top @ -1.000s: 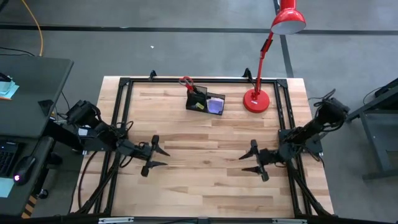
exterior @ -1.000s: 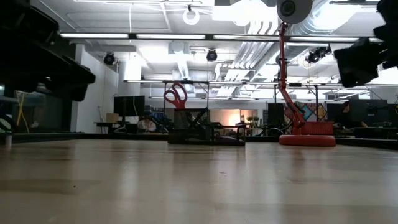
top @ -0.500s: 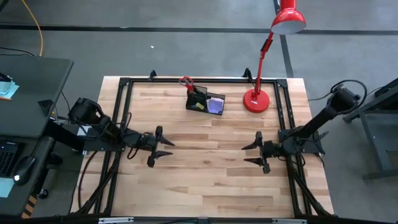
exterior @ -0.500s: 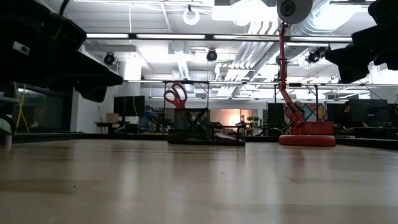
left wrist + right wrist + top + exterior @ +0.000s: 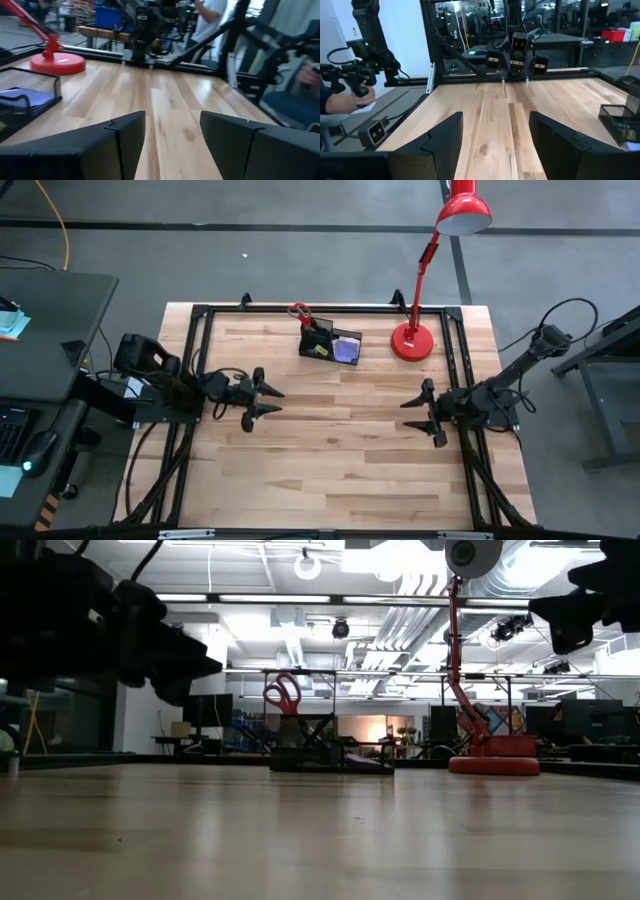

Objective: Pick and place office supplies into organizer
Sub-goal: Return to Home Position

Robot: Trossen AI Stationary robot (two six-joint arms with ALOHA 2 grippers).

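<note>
The small black wire-mesh desk organizer (image 5: 345,333) stands on the light wooden table (image 5: 330,465). The red-handled scissors (image 5: 299,311) stick up out of the organizer's tall cup part. The purple square note pad (image 5: 347,351) lies in the organizer's low tray part. A tiny yellow piece (image 5: 320,352) shows inside the organizer too. The red desk lamp's round base (image 5: 411,342) sits just beside the organizer, on the tray side.

The left gripper (image 5: 268,401) hangs over the table, in front of the organizer and off to its cup side. Its two dark fingers are spread apart and hold nothing. The right gripper (image 5: 412,414) hangs in front of the organizer, off to its tray side. Its fingers are spread apart too, and they hold nothing. The two grippers point toward each other, well apart from the organizer.

In the right wrist view, a person's hand (image 5: 351,95) holds a dark controller beyond the table.
</note>
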